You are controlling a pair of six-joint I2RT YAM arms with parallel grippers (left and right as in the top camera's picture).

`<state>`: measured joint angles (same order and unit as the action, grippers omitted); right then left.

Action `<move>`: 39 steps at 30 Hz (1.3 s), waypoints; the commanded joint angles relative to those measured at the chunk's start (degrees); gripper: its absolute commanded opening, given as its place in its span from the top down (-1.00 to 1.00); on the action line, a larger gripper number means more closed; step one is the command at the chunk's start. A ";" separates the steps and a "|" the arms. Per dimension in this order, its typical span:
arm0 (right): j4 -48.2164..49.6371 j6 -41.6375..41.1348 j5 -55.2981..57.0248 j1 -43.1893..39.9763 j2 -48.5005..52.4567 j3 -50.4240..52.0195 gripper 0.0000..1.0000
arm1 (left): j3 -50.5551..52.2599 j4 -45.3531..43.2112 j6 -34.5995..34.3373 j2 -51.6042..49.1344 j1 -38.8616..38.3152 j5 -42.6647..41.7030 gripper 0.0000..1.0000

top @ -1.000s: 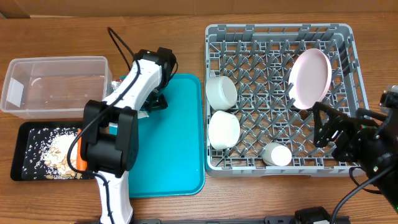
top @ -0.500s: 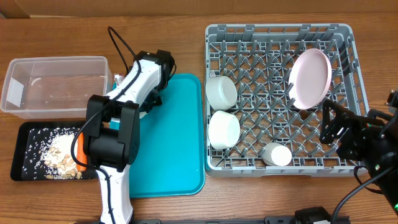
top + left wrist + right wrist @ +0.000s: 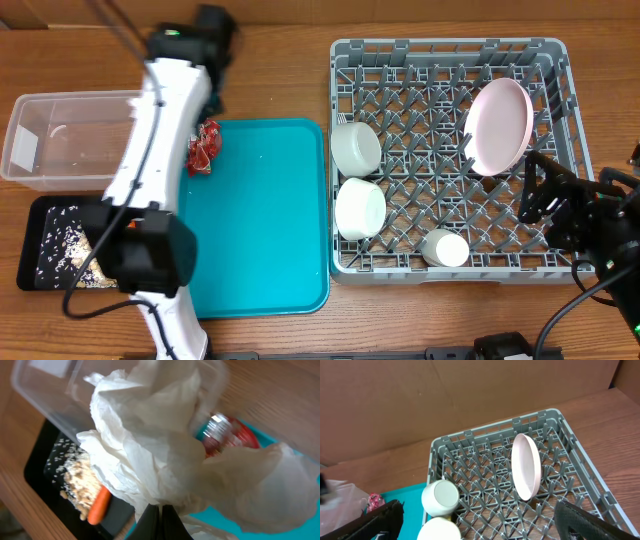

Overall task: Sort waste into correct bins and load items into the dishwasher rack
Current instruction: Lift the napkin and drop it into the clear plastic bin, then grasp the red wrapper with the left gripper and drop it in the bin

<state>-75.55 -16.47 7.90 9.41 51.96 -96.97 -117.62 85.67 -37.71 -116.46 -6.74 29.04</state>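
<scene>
In the left wrist view my left gripper [image 3: 161, 509] is shut on a crumpled white napkin [image 3: 150, 445], which hangs above the clear tub [image 3: 45, 385] and the black tray [image 3: 42, 457]. That tray holds beige food bits [image 3: 75, 477] and an orange carrot [image 3: 98, 505]. A red wrapper [image 3: 203, 148] lies at the teal tray's left edge. The grey dishwasher rack [image 3: 450, 55] holds a pink-white plate [image 3: 497, 125] on edge, two pale bowls [image 3: 355, 147] [image 3: 360, 207] and a white cup [image 3: 443, 247]. My right gripper [image 3: 540, 195] stands open over the rack's right side, holding nothing.
The teal serving tray [image 3: 265, 220] lies between the bins and the rack. The clear tub [image 3: 70, 135] sits behind the black tray [image 3: 45, 250] at the table's left. My left arm reaches over both toward the far edge. Bare wood runs along the back.
My left gripper has shut on the napkin and lifted it off the teal tray toward the back, which uncovered the red wrapper. The right gripper has shifted slightly.
</scene>
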 commanded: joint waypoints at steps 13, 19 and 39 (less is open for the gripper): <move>0.22 -0.04 0.59 -0.15 -0.31 -0.13 -1.00 | -0.11 -5.01 11.89 -0.63 13.46 -18.93 -0.98; 0.22 -0.07 -0.24 -0.15 -0.31 -0.13 -1.00 | 4.59 -10.14 13.73 -0.68 4.11 -9.42 -0.99; 0.44 -1.55 -0.48 -0.15 -0.31 -0.13 -1.00 | 31.56 -42.32 20.39 -1.29 -0.02 -9.42 -0.72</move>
<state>-75.53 -17.67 7.66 9.41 51.96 -96.97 -88.66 46.13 -19.55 -117.36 -7.44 19.14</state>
